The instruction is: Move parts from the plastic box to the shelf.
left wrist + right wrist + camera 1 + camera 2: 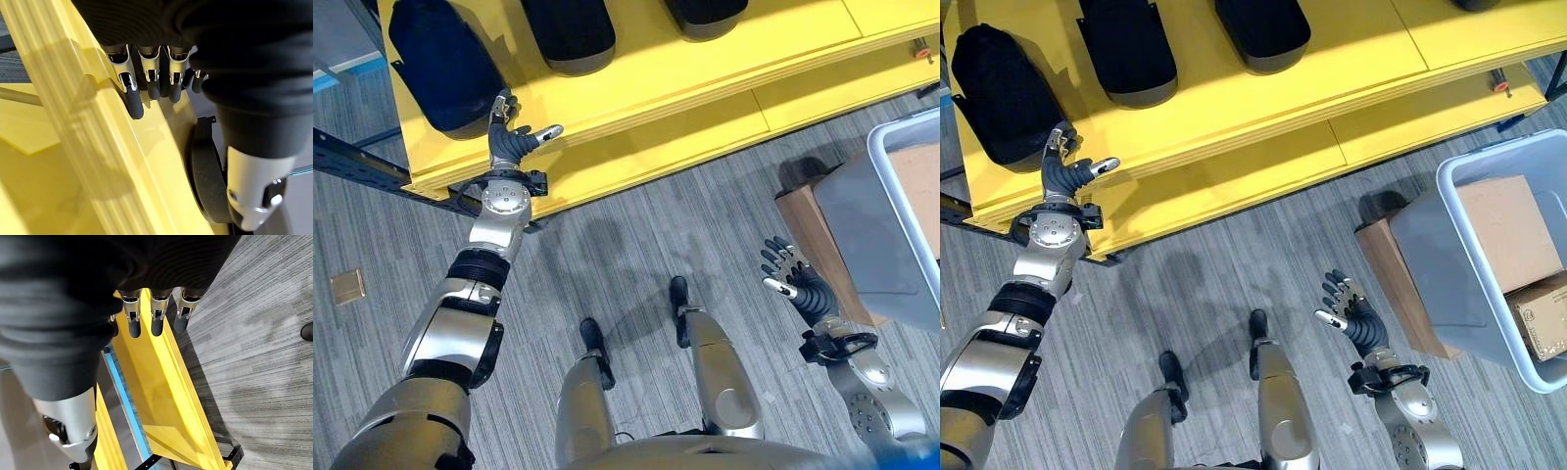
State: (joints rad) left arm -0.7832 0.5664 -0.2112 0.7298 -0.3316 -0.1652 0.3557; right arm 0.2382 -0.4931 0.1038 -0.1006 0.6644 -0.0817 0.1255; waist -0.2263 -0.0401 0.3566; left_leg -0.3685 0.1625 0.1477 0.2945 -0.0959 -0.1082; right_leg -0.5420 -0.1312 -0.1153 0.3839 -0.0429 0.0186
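A: While the yellow shelf (1263, 108) is stretching across the top of the scene, what is sitting on it?

B: Four black parts (1128, 49) are lying on its upper board, one at the far left, three further along. The grey plastic box (1474, 245) is standing on the floor at the robot's right, leaning against a brown carton (1400, 284), and two cardboard packages (1508, 230) are resting inside it.

A: So the parts are waiting in both places. What are the hands doing?

B: The left hand (1065, 168) is hovering at the shelf's front edge just beside the leftmost black part, fingers relaxed and holding nothing. The right hand (1349, 308) is hanging above the floor near the box, fingers spread, also empty.

A: What is the step in hand, as you are judging it?

B: Probably turning back to the box for another piece. The robot should be lifting the left hand clear of the shelf lip without nudging the part beside it, then reaching over the box's rim, not its wall, and closing on the package's opposite sides.
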